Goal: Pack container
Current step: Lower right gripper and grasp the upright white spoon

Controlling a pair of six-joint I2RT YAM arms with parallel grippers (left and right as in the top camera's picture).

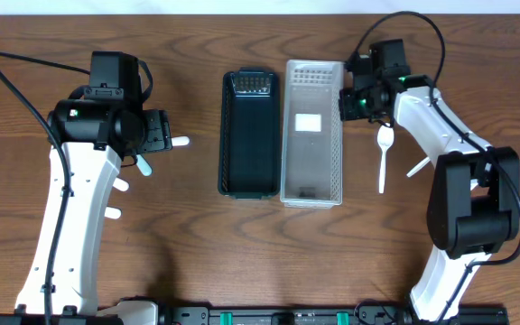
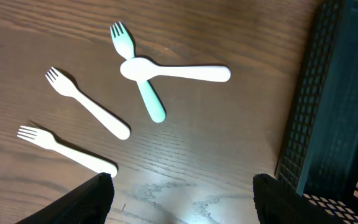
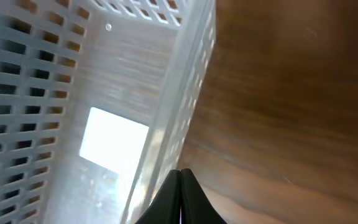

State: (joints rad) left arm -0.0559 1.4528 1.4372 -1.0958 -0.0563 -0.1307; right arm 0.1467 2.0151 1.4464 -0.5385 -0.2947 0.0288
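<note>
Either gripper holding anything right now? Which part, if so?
Nothing is held. Left gripper is open and empty. Right gripper is shut with nothing between its tips, beside the white basket.

A: Overhead looks evenly lit and sharp, only soft shadows. Left wrist has a pale glare patch on the table (image 2: 185, 208), bottom centre.
B: Yeah, and right wrist is blurry; white basket (image 3: 23, 93) glows lower left.
</note>
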